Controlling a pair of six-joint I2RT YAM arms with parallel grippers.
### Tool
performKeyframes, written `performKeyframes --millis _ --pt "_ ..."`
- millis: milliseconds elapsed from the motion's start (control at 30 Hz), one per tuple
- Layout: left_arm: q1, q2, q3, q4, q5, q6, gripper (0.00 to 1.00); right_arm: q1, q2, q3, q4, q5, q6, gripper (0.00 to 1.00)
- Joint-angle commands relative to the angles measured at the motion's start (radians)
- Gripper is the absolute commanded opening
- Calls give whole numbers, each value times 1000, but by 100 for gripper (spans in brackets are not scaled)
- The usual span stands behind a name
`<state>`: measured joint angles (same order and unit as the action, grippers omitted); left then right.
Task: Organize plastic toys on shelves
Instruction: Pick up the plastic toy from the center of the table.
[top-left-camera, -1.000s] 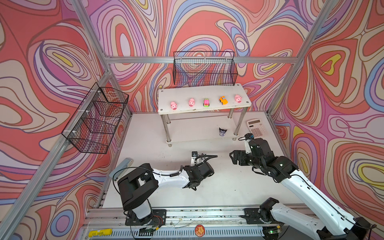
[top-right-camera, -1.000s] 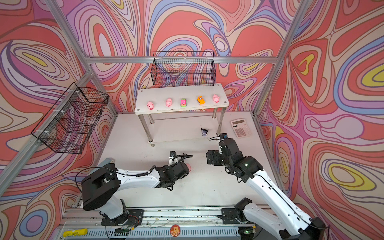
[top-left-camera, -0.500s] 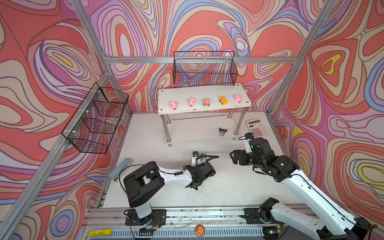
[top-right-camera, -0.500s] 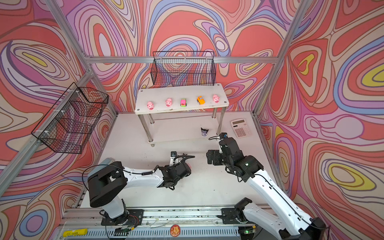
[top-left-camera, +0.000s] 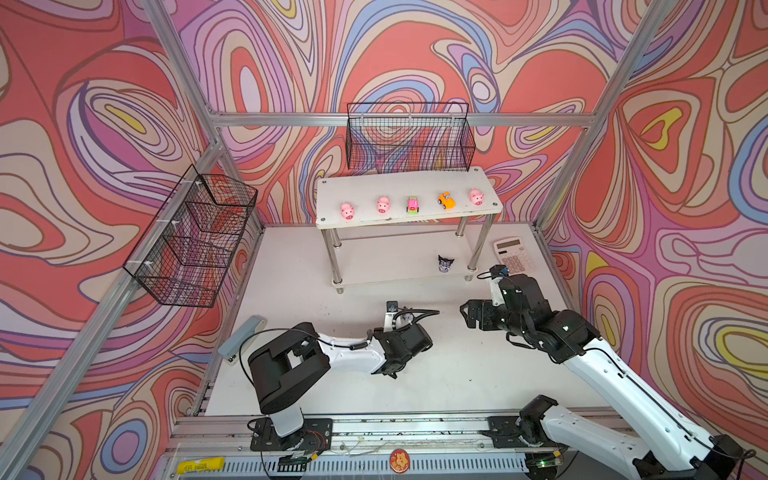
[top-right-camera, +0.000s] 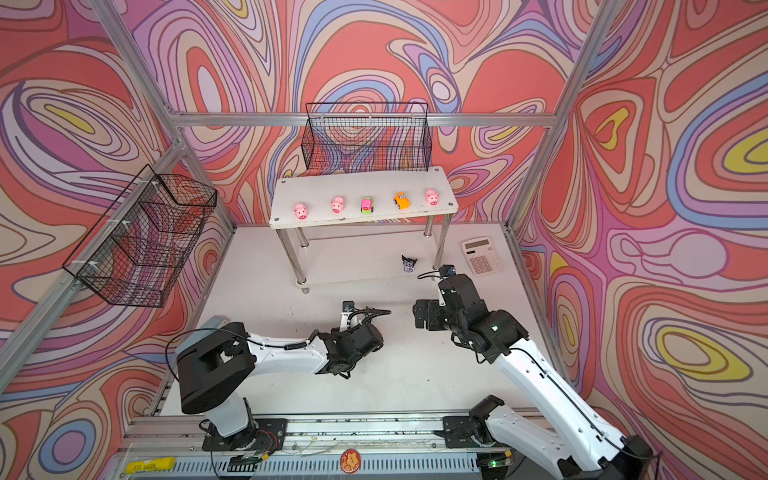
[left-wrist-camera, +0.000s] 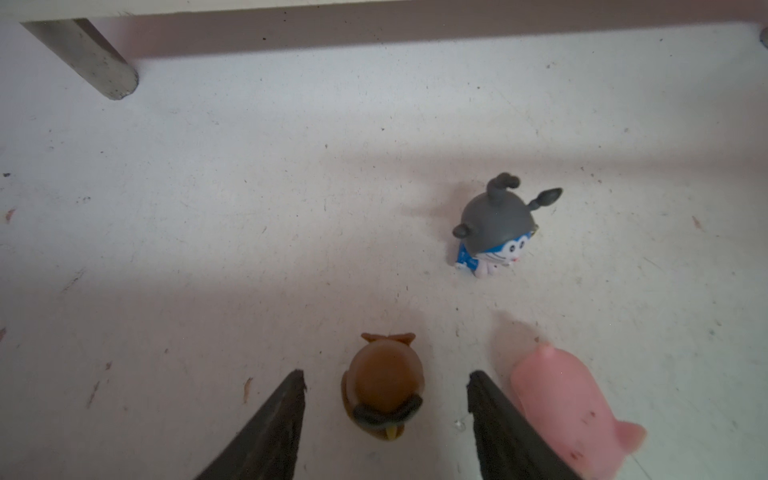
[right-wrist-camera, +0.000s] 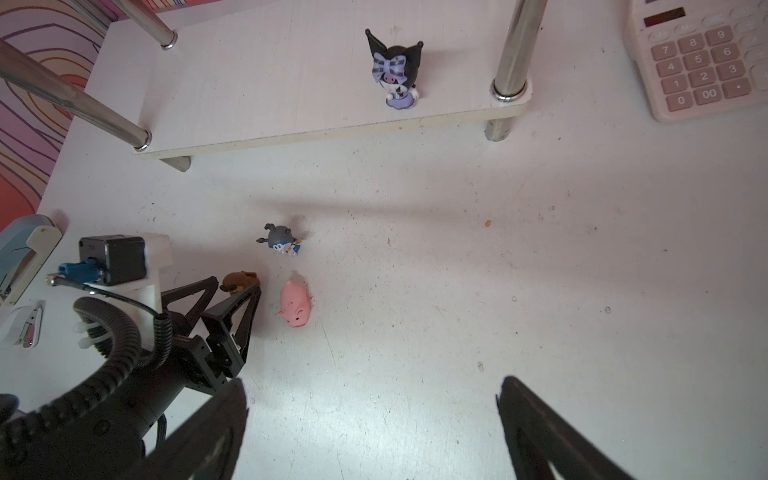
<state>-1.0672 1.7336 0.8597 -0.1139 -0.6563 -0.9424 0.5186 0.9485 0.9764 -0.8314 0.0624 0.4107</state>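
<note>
Left gripper (left-wrist-camera: 386, 376) stands spread around the brown figure (left-wrist-camera: 384, 388) on the counter (left-wrist-camera: 208, 208), with gaps on both sides. An off-centre squeeze could tip or squirt it out (it's rounded). The pig (left-wrist-camera: 557, 395), just outside one finger (left-wrist-camera: 490, 407), may get knocked. Right gripper (right-wrist-camera: 372, 399) gapes empty. In both top views the left arm (top-left-camera: 353, 357) hides these toys.

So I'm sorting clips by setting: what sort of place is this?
Probably a robot-lab test cell, not a home: an aluminium frame carrying swirl-printed walls, a left arm and right arm bolted to a base rail, and a small toy rack staged on a white table.
</note>
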Motion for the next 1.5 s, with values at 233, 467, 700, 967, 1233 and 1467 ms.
performKeyframes --millis 233,467,700,967,1233,1467 --pt "6 23 27 -8 -39 -1 63 4 13 25 -9 -11 -16 98" --pt "13 27 29 -10 -37 -1 61 6 19 27 -6 -13 -20 98" --pt "19 32 29 -10 -32 -3 55 4 21 28 -11 -11 -20 98" --pt "23 26 27 -18 -31 -2 51 5 21 28 -13 -4 -23 98" --pt "22 12 30 -35 -38 4 45 4 24 30 -11 -4 -23 98" --pt "23 4 35 -53 -36 8 41 4 21 31 -14 -2 -25 99"
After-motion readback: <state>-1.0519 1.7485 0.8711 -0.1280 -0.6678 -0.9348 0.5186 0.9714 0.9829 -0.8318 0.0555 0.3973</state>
